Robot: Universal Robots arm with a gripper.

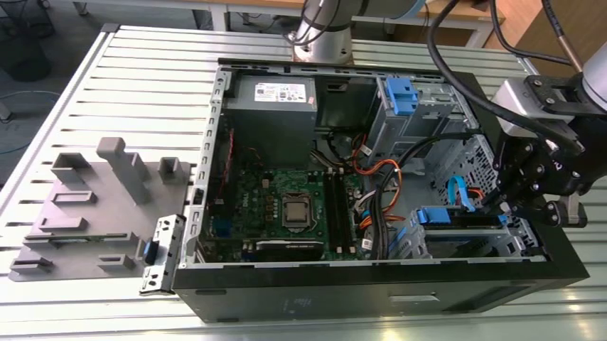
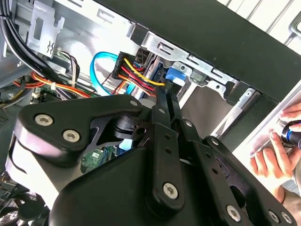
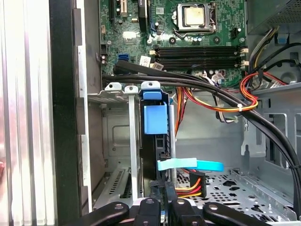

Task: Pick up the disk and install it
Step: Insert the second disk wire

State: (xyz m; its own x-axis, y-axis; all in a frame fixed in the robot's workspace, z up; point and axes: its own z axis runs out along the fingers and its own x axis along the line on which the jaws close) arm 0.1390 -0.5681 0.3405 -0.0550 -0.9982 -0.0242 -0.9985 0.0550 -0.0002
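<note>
The disk [image 1: 444,216] stands on edge in the lower drive cage of the open computer case [image 1: 379,288], at the exterior view's right. Its bright blue bracket tab [image 3: 155,118] faces up out of the cage slot, and shows too in the second wrist view [image 2: 177,75]. My gripper [image 1: 507,213] hangs just over that end of the case. In the second wrist view its two thin black fingers [image 2: 165,101] lie close together, shut, with their tips against the disk's edge below the blue tab. Nothing else is between them.
Red, yellow and black power wires [image 3: 225,101] and a light blue data cable [image 3: 190,165] run beside the cage. A person's hand [image 2: 277,150] rests outside the case wall. A grey moulded holder [image 1: 85,206] and a metal bracket [image 1: 156,252] lie at the exterior view's left.
</note>
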